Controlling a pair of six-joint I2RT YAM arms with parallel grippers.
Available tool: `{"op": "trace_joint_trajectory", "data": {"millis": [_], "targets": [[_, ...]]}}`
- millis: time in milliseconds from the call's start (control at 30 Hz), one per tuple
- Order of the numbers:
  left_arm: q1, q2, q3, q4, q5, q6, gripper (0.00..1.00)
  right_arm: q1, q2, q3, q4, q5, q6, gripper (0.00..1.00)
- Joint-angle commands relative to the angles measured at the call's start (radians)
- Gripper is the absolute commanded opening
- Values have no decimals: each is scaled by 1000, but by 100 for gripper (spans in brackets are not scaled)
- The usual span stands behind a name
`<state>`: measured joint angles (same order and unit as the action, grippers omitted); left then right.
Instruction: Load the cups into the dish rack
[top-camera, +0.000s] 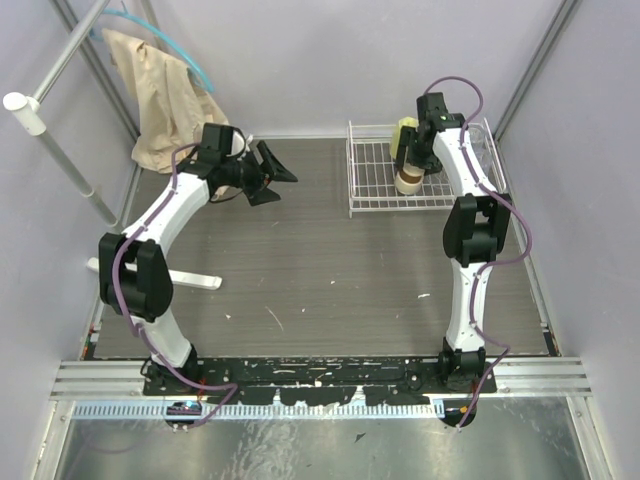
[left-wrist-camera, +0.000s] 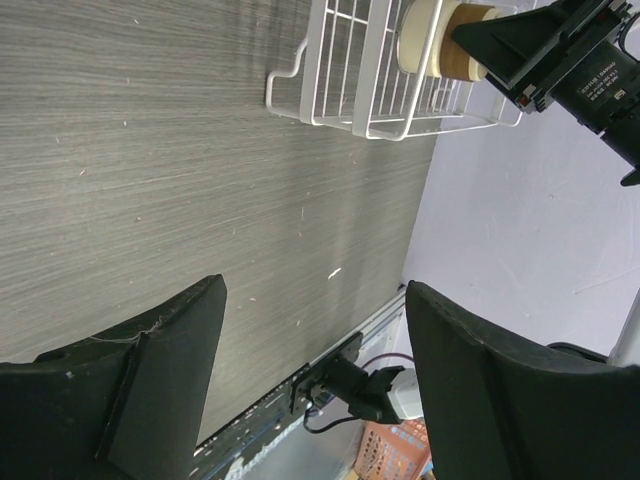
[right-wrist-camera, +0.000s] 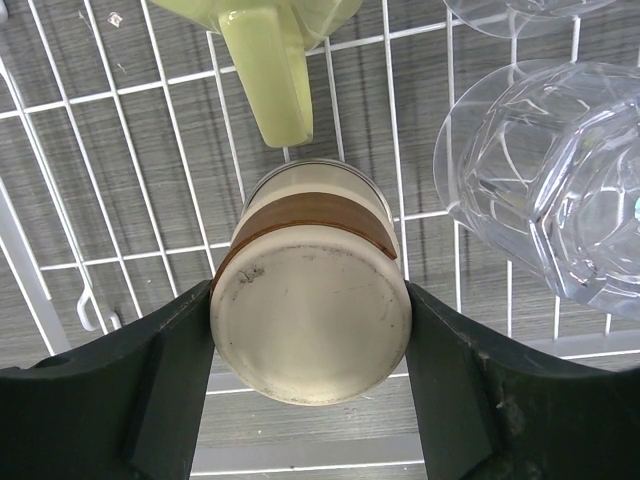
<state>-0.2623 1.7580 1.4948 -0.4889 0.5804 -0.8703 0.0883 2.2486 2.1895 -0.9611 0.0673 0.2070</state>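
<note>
Big grey-brown table under everything, with little white marks on it.

White wire dish rack on the far right part of the table, close to the right wall. Cups inside it.

Two white and black arms, bolted at the near edge. Left arm bent over the far left side of the table. Right arm reaching straight out to the rack.

Tan cloth hanging in the far left corner, off the table.

Left gripper up in the air over bare table, well apart from the rack. Black fingers spread wide apart, nothing between them.

Right gripper down inside the rack. Black fingers on both sides of the brown cup, letting go of it.

Yellow mug in the rack too, just past the gripper on the far side. Handle seen near the top of the right wrist view, pointing toward the brown cup.

Clear cup with cut sides, in the rack, just beside the brown cup. One more clear cup peeking in at the top edge.

Brown cup, cream with a brown band, inside the rack over the wires. Flat round bottom turned toward the wrist camera, a bit scuffed.
</note>
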Motion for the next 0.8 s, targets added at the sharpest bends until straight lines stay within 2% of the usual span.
{"op": "trace_joint_trajectory", "data": {"millis": [0,200,467,767], "targets": [[7,-43,-15,-18,-12,16,79,-1,-38,15,35,26,-17,76],[7,-46,-15,-19,-10,19,80,-1,-54,-5,49,32,-17,94],[7,-61,-1,-46,-24,42,79,5,-141,-41,58,32,-14,95],[6,-196,38,-165,-104,140,82,59,-375,-146,-9,61,15,96]]}}
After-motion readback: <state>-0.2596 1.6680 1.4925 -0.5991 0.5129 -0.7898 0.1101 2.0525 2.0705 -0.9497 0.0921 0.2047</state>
